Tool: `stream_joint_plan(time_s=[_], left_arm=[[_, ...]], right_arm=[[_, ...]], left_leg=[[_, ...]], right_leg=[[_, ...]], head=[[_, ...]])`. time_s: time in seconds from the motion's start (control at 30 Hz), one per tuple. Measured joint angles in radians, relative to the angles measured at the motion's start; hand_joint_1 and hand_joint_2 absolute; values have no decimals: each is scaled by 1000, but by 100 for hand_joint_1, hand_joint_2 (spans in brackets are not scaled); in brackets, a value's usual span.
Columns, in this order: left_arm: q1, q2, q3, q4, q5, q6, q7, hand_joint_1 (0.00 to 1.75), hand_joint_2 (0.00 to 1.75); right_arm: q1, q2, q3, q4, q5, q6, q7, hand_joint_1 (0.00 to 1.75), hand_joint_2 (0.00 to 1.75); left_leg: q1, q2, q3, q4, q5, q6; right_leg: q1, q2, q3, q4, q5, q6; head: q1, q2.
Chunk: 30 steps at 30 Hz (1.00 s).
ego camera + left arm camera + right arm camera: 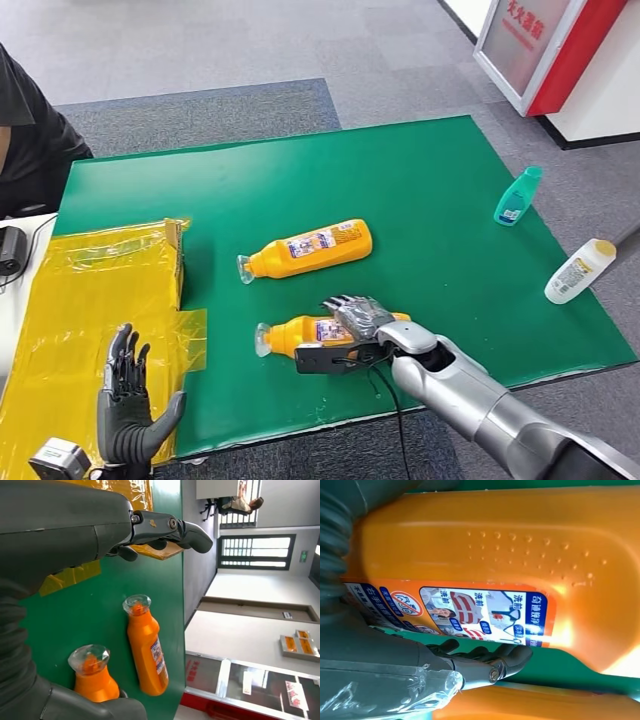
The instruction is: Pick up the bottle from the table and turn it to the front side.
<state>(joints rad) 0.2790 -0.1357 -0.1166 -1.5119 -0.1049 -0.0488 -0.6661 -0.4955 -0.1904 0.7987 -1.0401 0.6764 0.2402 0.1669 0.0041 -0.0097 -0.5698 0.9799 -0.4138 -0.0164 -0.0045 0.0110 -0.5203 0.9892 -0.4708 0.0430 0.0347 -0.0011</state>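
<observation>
While my right hand is open around the near bottle, it lies unlifted on the table; left hand idle, spread.

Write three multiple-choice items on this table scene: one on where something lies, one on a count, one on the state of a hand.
1. Where does the teal bottle lie on the green table?
A. near the far right edge
B. on the yellow plastic sheet
C. between the two orange bottles

2. How many orange bottles lie on the table?
A. one
B. two
C. four

3. What is the left hand doing?
A. gripping a bottle
B. pressing on the box
C. holding nothing, fingers apart

Answers:
1 A: it lies close to the right edge, beyond the white bottle.
2 B: the far orange bottle and the near orange bottle, the second under the right hand.
3 C: it is raised over the yellow plastic sheet, fingers spread.
</observation>
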Motion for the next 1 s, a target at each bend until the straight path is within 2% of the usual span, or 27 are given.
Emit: stream_joint_plan(time_s=[0.03, 0.1, 0.13, 0.17, 0.47, 0.6, 0.8, 1.0], left_arm=[[0, 0, 0, 0, 0, 0, 0, 0, 175], [0, 0, 1, 0, -1, -4, 0, 0, 175], [1, 0, 1, 0, -3, -7, 0, 0, 175], [1, 0, 2, 0, -6, -12, 0, 0, 175], [10, -14, 27, 0, -35, -39, 0, 0, 175], [25, -18, 32, -3, -32, -21, 0, 0, 175], [50, -18, 35, -23, -22, 2, 0, 0, 175], [66, -25, 41, -43, 0, -10, 0, 0, 175]], right_arm=[[1, -2, -4, 0, 2, 0, 1, 51, 175], [3, -8, -12, 0, 5, 0, 3, 134, 175], [5, -11, -16, 0, 7, 0, 5, 166, 175], [7, -15, -20, 0, 11, 1, 6, 175, 175], [46, -56, -75, -43, 49, -3, -10, 175, 175], [85, -82, -101, -94, 52, -32, -22, 175, 175], [197, -113, -164, -226, 17, -130, -57, 175, 175], [321, -111, -234, -390, -61, -217, -146, 175, 175]], left_leg=[[0, 0, 0, 0, 0, 0], [0, 0, 0, 0, 0, 0], [0, 0, 0, 0, 0, 0], [0, 0, 0, 0, 0, 0], [0, 0, 1, 0, 0, 0], [-1, 0, 0, 0, 0, 0], [-1, -1, -2, 0, 0, 0], [-1, -1, -4, 0, 0, 0]], right_leg=[[0, 0, 0, 0, 0, 0], [0, 0, 0, 0, 0, 0], [0, 0, 0, 0, 1, 0], [0, 0, 0, 0, 1, 0], [0, 0, 0, 0, 1, 1], [-1, 0, 1, 0, 1, 1], [-1, 0, 0, 0, 1, 1], [0, 0, -2, 0, 0, 0]], head=[[0, 0], [0, 0], [0, 0], [0, 0], [0, 0], [0, 0], [0, 0], [0, 0]])
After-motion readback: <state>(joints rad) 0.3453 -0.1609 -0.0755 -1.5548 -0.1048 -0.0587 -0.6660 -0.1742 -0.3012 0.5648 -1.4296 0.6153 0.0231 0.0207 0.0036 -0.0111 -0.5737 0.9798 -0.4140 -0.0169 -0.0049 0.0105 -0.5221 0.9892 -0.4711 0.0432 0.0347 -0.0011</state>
